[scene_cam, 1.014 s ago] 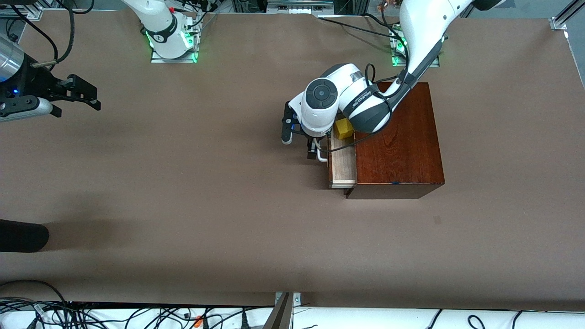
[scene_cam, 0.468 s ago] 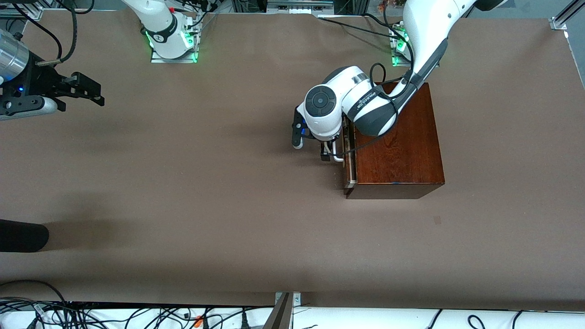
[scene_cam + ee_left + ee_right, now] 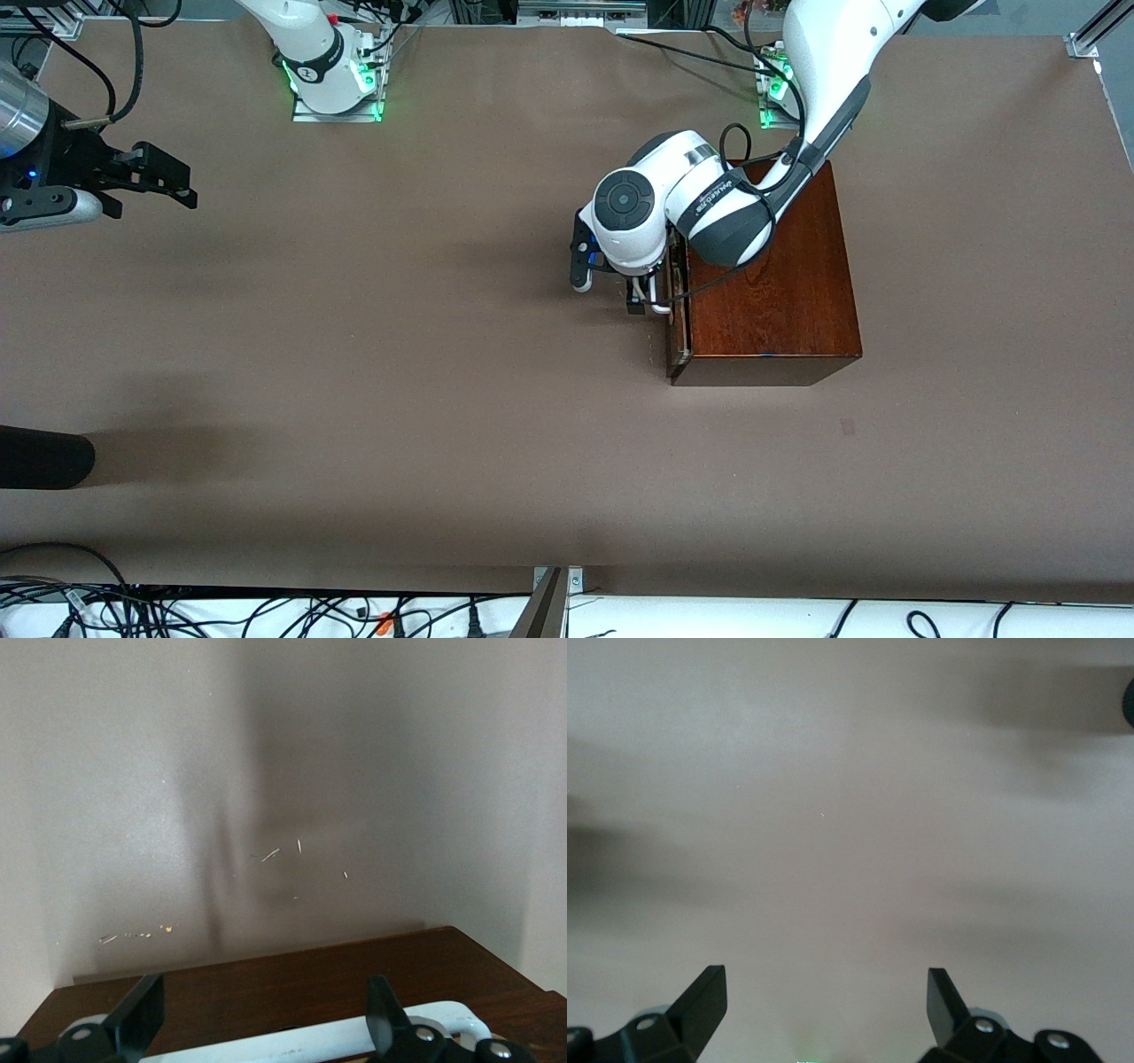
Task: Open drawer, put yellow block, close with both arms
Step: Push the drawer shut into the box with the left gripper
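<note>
I cannot see the yellow block anywhere. My left arm's wrist (image 3: 631,211) covers most of the drawer (image 3: 680,310) front and part of the white handle (image 3: 310,1043), which the left wrist view cuts off. The right gripper (image 3: 151,177) shows only partly at the front view's edge.

Drawer (image 3: 680,310) is seen basically shut at mid-frame, left gripper (image 3: 640,297) parked at its white handle (image 3: 654,297); right gripper (image 3: 164,182) is hung upper left.
</note>
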Robot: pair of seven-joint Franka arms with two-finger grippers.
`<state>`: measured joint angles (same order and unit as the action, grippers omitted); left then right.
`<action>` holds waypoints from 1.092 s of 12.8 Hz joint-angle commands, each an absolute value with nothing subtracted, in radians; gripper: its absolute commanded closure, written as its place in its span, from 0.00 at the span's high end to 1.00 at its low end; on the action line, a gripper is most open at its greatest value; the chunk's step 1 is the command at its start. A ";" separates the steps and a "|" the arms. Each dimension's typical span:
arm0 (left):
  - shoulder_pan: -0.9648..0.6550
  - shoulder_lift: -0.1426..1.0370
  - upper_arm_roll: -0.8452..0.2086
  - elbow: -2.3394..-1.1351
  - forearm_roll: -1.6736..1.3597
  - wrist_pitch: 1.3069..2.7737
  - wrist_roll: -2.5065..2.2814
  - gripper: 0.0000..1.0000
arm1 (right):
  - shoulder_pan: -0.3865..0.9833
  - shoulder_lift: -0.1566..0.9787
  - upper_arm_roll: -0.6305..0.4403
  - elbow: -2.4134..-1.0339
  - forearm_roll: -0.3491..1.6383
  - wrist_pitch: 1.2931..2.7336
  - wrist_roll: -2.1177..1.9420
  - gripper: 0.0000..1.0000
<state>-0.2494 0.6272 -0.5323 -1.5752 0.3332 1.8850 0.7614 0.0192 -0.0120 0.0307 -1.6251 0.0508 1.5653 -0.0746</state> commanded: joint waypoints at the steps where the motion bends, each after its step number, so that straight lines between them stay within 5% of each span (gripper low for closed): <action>1: -0.247 0.624 -0.515 -1.557 0.371 1.850 0.785 1.00 | 0.006 -0.006 0.048 -1.605 0.037 1.566 -0.058 1.00; 14: -0.253 0.623 -0.522 -1.526 0.350 1.819 0.759 1.00 | 0.005 -0.006 0.048 -1.605 0.038 1.566 -0.064 1.00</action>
